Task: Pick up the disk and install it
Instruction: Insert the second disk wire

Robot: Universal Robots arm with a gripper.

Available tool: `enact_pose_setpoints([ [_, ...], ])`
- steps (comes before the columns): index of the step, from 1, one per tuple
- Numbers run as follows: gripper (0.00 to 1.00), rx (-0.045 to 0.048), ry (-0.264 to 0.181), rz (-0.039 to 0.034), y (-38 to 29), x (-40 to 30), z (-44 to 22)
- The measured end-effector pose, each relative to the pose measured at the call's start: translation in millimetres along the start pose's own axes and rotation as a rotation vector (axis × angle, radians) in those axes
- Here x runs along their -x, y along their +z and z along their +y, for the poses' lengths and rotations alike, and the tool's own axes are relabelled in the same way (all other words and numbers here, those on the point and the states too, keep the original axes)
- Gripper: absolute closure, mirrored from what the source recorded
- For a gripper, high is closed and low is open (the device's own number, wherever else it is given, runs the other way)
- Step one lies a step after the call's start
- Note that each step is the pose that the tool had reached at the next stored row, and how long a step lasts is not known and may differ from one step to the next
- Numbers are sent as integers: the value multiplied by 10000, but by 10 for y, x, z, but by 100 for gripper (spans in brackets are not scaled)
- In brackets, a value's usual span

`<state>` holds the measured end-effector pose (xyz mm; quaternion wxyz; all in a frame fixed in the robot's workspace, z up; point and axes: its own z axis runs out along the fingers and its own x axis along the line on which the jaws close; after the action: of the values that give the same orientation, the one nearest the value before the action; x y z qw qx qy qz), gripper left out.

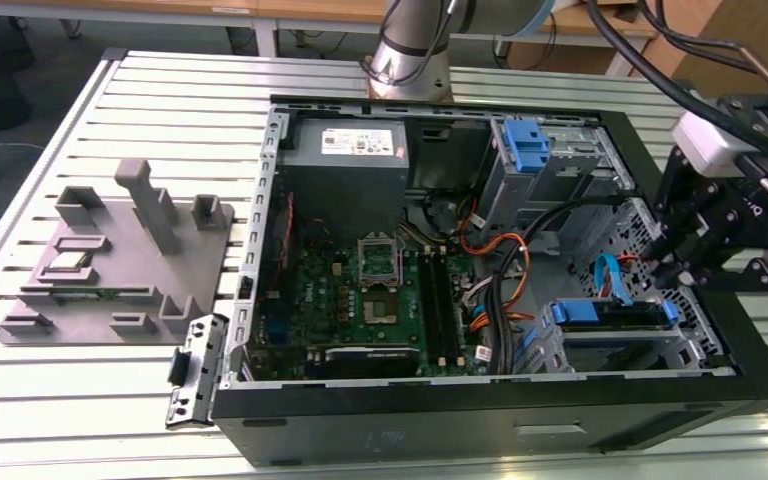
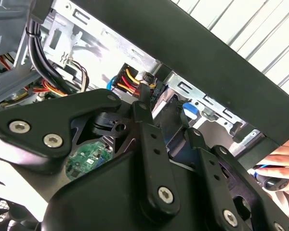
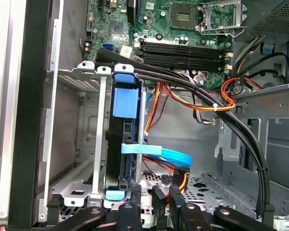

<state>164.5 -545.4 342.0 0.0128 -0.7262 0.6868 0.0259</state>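
Note:
The disk (image 1: 611, 313) sits in the metal drive cage (image 1: 624, 345) on the exterior view's right of the open computer case, blue rails along its edges. In the first wrist view the disk (image 3: 127, 144) stands on edge between the cage's silver walls, a light-blue flat cable (image 3: 159, 153) curving off beside it. My gripper (image 1: 684, 270) hangs over the case's right wall, just above and behind the disk. In the first wrist view the gripper (image 3: 155, 195) is close to the disk's near end, slightly to one side of it. Nothing shows in its grasp.
Black and orange cable bundles (image 3: 202, 96) cross beside the cage. The motherboard (image 1: 371, 290) fills the case floor, the grey power supply (image 1: 347, 143) is at the back, and a lone blue latch (image 1: 524, 145) is on the upper cage. A grey fixture (image 1: 117, 255) stands outside the case. A person's hand (image 2: 282, 163) is by the case wall.

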Motion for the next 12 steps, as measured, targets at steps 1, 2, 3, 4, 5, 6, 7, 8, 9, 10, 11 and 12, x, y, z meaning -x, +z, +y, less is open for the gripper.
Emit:
enact_pose_setpoints([
  [1, 64, 0, 0, 1, 0, -6, 0],
  [2, 64, 0, 0, 1, -1, -14, 1],
  [3, 64, 1, 1, 1, -1, -22, 2],
  [4, 64, 0, 1, 2, -1, -26, 2],
  [5, 64, 0, 1, 3, -2, -29, 2],
  [6, 64, 0, 1, 4, -2, -30, 6],
  [7, 64, 1, 2, 5, -2, -34, 13],
  [8, 64, 0, 2, 7, -2, -39, 21],
  [9, 64, -2, 1, 8, -2, -43, 31],
  [10, 64, -3, 1, 7, -2, -48, 41],
  [11, 64, -5, 1, 6, -1, -54, 52],
  [12, 64, -7, 1, 7, -2, -60, 64],
])
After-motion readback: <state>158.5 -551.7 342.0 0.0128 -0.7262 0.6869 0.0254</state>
